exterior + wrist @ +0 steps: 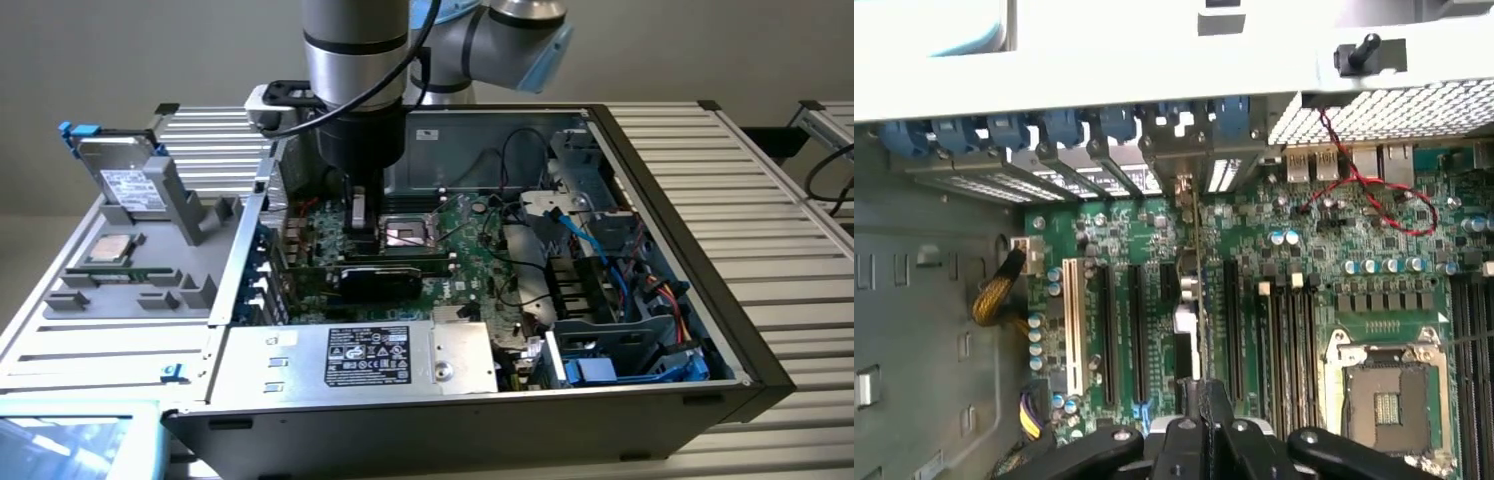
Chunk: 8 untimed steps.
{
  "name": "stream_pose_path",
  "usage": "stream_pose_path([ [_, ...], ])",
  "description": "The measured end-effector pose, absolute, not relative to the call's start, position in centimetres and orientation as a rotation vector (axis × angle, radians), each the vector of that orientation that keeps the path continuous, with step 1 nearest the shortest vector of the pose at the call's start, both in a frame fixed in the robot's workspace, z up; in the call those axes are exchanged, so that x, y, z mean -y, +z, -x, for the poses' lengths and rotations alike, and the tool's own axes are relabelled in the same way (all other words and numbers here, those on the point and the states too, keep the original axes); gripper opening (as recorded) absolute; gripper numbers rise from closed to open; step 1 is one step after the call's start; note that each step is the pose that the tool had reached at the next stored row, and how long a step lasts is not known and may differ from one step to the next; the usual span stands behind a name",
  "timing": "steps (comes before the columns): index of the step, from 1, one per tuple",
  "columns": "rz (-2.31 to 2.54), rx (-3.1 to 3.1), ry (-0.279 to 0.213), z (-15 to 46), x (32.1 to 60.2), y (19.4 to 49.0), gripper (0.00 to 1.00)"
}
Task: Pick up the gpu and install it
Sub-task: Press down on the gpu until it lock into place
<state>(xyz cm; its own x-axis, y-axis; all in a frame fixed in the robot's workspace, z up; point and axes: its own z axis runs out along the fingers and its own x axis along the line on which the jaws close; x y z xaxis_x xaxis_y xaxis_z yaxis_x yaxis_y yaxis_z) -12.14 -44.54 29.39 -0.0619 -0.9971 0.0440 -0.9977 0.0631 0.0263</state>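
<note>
The gpu [1192,300] stands on its edge among the expansion slots of the motherboard [1334,250], directly under the gripper [1199,415], its long axis running from the jaws toward the rear brackets of the computer case [667,200]. The jaws seem closed on nothing, not holding the card.

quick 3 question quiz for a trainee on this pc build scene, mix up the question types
1. True or false: the gpu stands on edge over the motherboard, in line with its expansion slots.
2. Pick one. The claw is: A) open above the power supply; B) closed on nothing; C) resting on the tray outside the case.
3. Short answer: in the exterior view, on which side of the computer case does the hard drive stand?

Key: 1 true. 2 B. 3 the exterior view's left.
</note>
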Motion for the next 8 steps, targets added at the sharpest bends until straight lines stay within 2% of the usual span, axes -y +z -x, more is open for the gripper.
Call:
stream_pose_path([
  [8, -2.117, 2.253, 0.017, 12.14, 44.54, 29.4, 0.12],
])
